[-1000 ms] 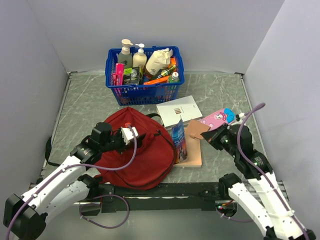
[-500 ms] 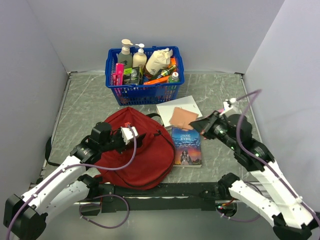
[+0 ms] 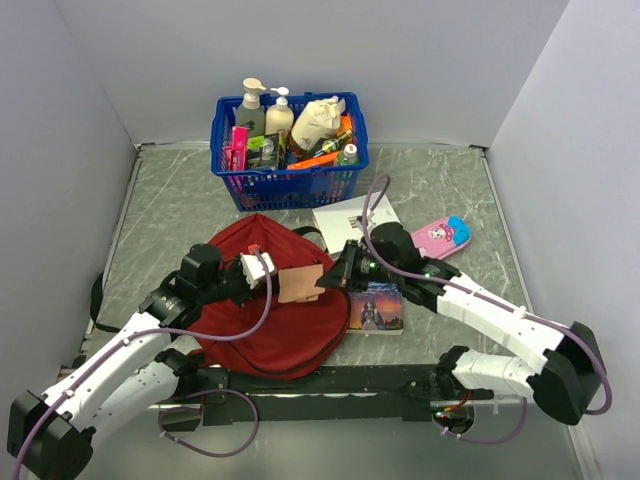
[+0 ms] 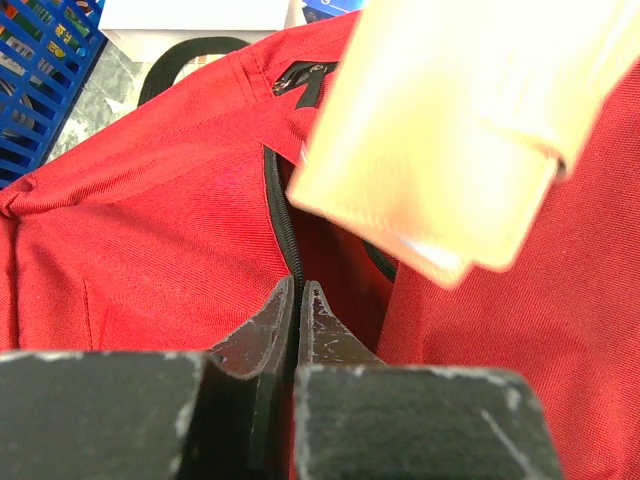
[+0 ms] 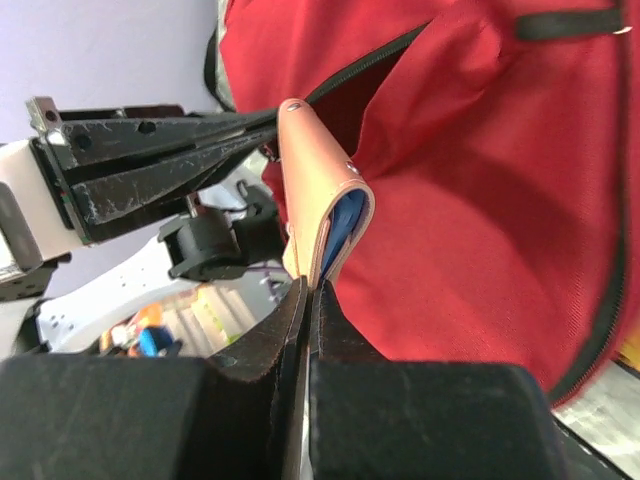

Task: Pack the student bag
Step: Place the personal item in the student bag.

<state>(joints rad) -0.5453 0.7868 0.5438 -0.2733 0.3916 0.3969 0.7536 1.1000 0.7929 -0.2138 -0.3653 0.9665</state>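
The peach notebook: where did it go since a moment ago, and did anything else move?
The right gripper, shut on the peach notebook, swung left and carried it from near the book to above the red bag. The left gripper stayed clamped on the bag's zipper edge. The blue basket and pink case did not move.

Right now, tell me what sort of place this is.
Most likely a robot lab test cell, not a real classroom: plain grey partition walls box in a marble-patterned table, and staged props sit on it, a red student bag and a blue basket of bottles.
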